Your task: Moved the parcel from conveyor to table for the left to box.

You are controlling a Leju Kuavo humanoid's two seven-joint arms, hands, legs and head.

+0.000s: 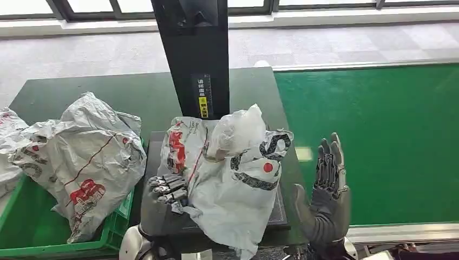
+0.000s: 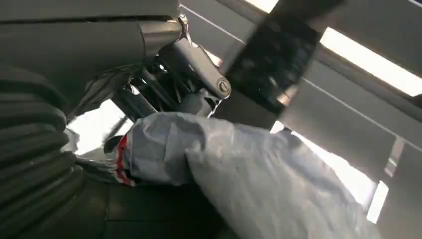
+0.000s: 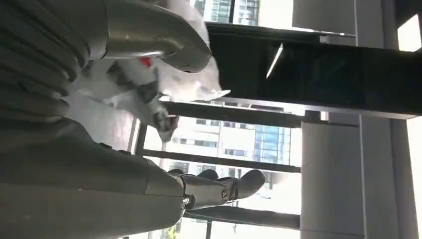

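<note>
The parcel (image 1: 233, 173), a crumpled white and grey plastic mailer with red and black print, is held up by my left hand above a dark pad on the table (image 1: 108, 95) in front of me. My left hand (image 1: 168, 190) sits at the parcel's left edge, its fingers curled in and gripping the bag. In the left wrist view the parcel (image 2: 259, 174) bulges right beside that hand's fingers (image 2: 164, 84), with its edge pinched between them and the thumb. My right hand (image 1: 328, 181) stands open to the parcel's right, fingers upright and spread, apart from the bag. The right wrist view catches the parcel (image 3: 149, 84) past the thumb.
A green crate (image 1: 32, 233) at the front left holds several other mailer bags (image 1: 81, 157). A black post (image 1: 195, 54) rises just behind the parcel. The green conveyor belt (image 1: 379, 135) runs along the right side.
</note>
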